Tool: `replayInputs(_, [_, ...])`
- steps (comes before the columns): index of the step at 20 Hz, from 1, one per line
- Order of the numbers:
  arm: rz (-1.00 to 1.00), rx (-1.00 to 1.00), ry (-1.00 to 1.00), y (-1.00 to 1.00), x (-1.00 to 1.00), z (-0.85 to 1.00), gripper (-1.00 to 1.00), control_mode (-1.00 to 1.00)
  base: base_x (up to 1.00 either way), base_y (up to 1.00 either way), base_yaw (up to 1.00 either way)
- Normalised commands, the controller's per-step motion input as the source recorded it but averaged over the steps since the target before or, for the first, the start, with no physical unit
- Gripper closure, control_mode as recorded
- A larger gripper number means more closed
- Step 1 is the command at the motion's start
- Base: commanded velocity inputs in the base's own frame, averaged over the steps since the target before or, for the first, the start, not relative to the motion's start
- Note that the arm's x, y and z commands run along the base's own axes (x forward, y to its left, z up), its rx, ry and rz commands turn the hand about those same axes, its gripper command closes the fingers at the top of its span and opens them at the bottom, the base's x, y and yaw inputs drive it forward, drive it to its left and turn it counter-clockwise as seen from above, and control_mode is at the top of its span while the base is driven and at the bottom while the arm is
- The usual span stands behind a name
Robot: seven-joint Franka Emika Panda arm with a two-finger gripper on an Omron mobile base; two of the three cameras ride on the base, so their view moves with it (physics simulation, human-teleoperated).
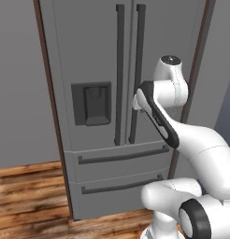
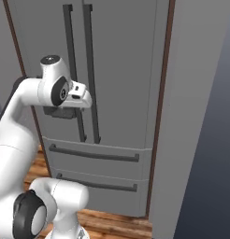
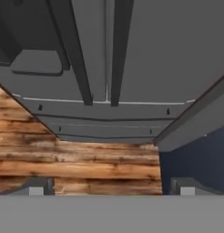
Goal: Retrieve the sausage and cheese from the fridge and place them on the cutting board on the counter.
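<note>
The fridge stands right in front of me with both upper doors and both bottom drawers closed. Its two long dark handles run side by side down the middle, and the dark dispenser panel sits on the left door. My white hand hovers a short way in front of the handles, at about dispenser height, touching nothing. In the hand view my gripper is open with nothing between its fingertips, looking down the fridge front. The sausage and cheese are hidden; the cutting board and counter are out of view.
Wooden plank floor lies at the foot of the fridge. A tall grey side panel with brown trim closes in the fridge's right side. A plain grey wall stands on its left.
</note>
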Motion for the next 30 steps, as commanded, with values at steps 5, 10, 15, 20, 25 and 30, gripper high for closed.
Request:
replayInputs(5, [-0.01,0.0,-0.28,0.0,0.11,0.17,-1.0,-1.0,0.0,0.0,0.0])
replayInputs(10, [0.0,0.01,-0.23,-0.09,0.0,0.27,-1.0,-1.0,0.0,0.0,0.0])
replayInputs(15, [0.0,0.05,-0.06,-0.01,0.22,0.51,-1.0,-1.0,0.0,0.0,0.0])
replayInputs(20, [0.0,0.05,-0.01,-0.01,0.35,0.34,-1.0,-1.0,0.0,0.0,0.0])
replayInputs(25, [0.0,0.02,0.0,-0.05,0.22,0.11,-1.0,-1.0,0.0,0.0,0.0])
replayInputs(30, [0.0,0.0,-0.04,-0.02,0.22,0.0,-1.0,-1.0,0.0,0.0,0.0])
